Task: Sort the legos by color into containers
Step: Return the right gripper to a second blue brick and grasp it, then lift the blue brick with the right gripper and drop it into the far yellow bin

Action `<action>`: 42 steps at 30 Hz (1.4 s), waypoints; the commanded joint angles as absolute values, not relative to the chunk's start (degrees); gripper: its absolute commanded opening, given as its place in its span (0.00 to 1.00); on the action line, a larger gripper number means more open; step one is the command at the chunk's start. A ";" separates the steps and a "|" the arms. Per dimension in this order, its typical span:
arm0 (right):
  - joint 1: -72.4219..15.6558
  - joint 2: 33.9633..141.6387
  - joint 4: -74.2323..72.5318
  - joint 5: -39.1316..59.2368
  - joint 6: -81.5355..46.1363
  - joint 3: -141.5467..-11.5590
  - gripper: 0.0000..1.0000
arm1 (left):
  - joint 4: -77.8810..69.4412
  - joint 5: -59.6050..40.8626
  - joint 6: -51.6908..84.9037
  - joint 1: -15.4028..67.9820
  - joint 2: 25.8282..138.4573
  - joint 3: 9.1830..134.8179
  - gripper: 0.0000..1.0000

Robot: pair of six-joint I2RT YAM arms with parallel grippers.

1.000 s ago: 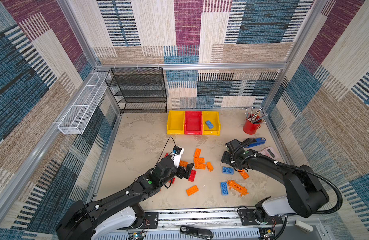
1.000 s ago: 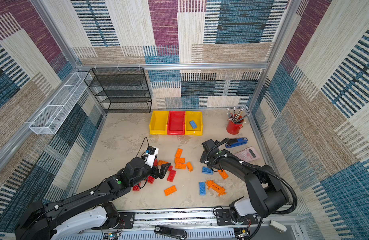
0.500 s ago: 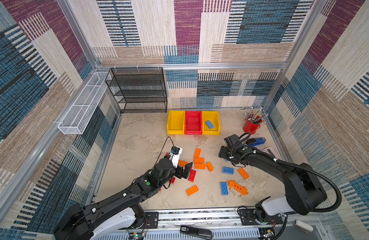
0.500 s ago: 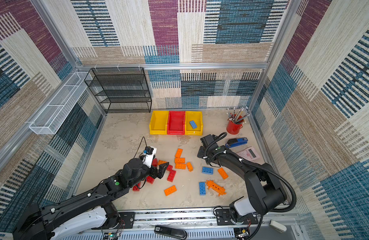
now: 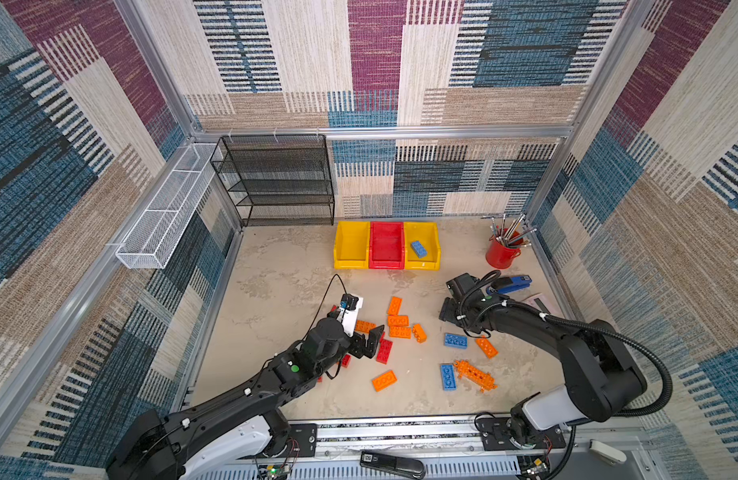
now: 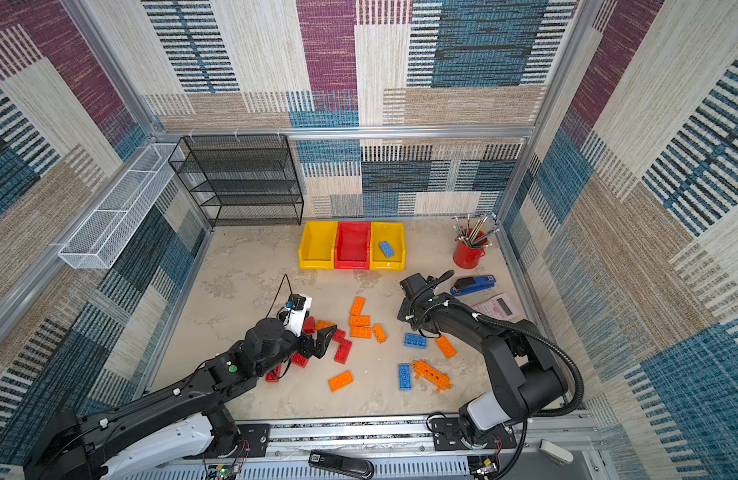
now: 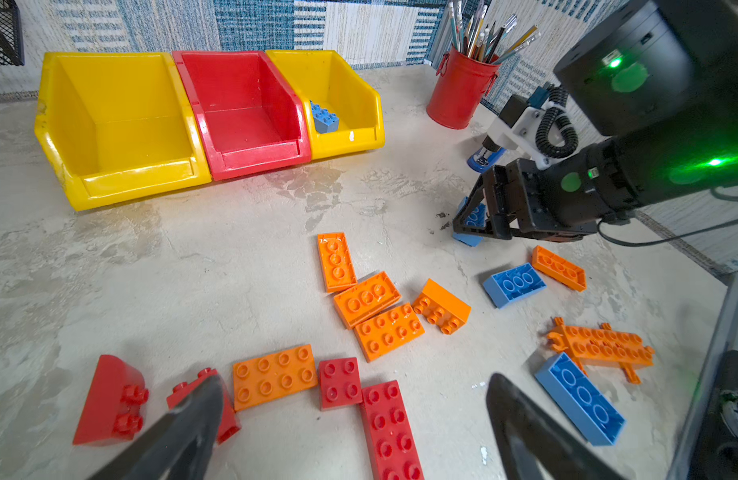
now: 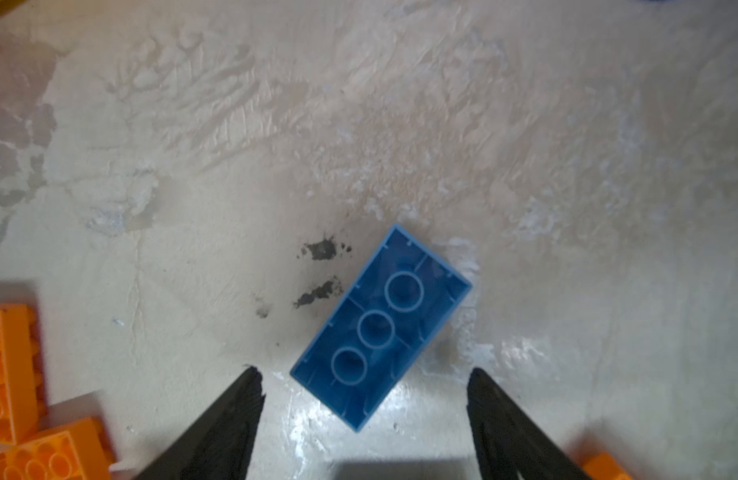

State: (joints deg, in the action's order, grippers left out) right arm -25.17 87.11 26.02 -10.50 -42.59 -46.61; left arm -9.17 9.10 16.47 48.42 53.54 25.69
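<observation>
Our right gripper (image 8: 363, 370) hangs over a blue brick (image 8: 380, 328) lying right of centre, its jaws spread and clear of the brick. The brick lies hollow side up and skewed to the jaws, so closing now would likely catch two corners and spin it or squirt it out. We judge it belongs with the blue one (image 5: 418, 248) in the right yellow bin (image 5: 422, 265), at the far side. Our left gripper (image 7: 355, 380), spread wide, hovers over red bricks (image 7: 390, 428) that abut an orange one (image 7: 273, 376). A careless close there could take both colours.
</observation>
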 commanded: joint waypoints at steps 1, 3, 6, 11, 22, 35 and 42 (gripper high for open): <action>-25.18 89.71 23.20 -10.62 -42.29 -48.71 0.79 | -10.02 9.84 16.61 48.43 53.14 25.37 0.99; -25.11 92.10 23.27 -11.10 -41.29 -50.57 0.78 | -9.70 10.23 16.44 48.43 52.94 25.29 0.99; -25.05 95.51 23.69 -11.78 -39.94 -53.35 0.76 | -9.41 10.70 16.30 48.41 52.86 25.16 0.99; -25.04 99.57 24.78 -12.10 -38.16 -56.43 0.62 | -8.73 11.59 16.17 48.43 52.34 25.06 0.99; -25.06 98.87 26.28 -11.77 -34.53 -60.80 0.33 | -7.89 12.66 16.18 48.41 52.75 25.56 0.99; -24.72 111.58 26.89 -10.93 -22.08 -90.41 0.35 | -4.67 13.61 15.41 48.38 57.22 32.30 0.99; -21.95 124.12 29.00 -8.76 -18.92 -106.81 0.37 | -1.10 15.77 14.77 48.43 56.64 35.76 0.99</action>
